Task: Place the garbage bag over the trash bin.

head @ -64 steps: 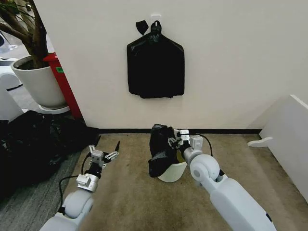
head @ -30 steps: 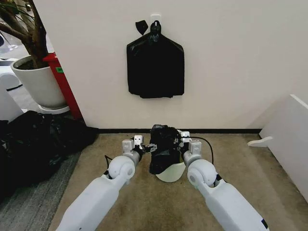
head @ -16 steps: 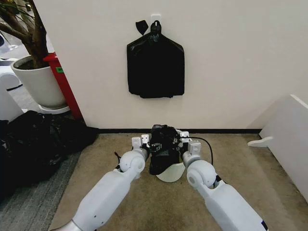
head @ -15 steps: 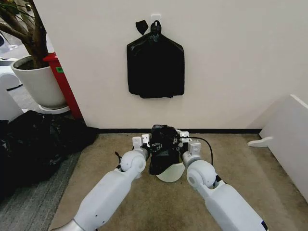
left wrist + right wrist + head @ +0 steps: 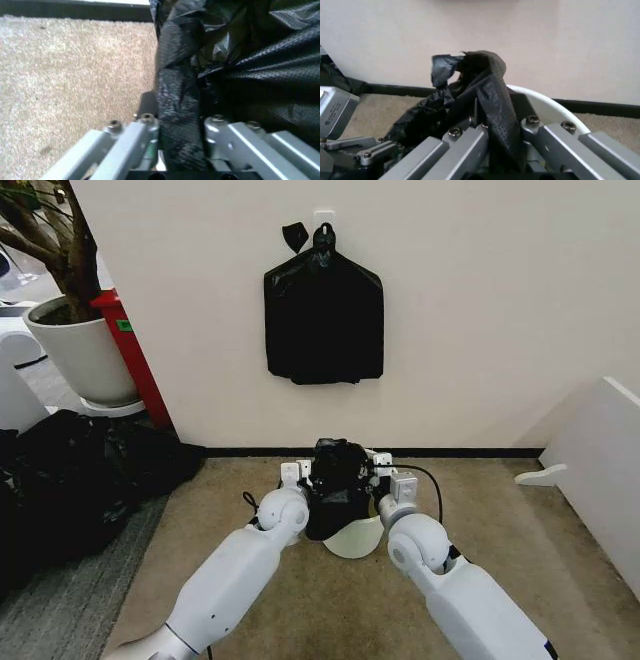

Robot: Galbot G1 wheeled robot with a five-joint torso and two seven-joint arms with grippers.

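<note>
both end effectors hold the bag (image 5: 338, 490) above the bin (image 5: 352, 538): the left end effector (image 5: 303, 476) and right end effector (image 5: 378, 475) are each clamped on a fold.

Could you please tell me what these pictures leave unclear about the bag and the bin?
- Head view: the bag and both arms hide most of the bin.
- Left wrist view: the bag fills the left pincer, hiding the bin.
- Right wrist view: the right pincer covers the bin's near rim.

Garbage bag (image 5: 335, 490) bunched over trash bin (image 5: 352, 538), L tool (image 5: 305, 475) & R tool (image 5: 378, 477) flanking — touching it
</note>
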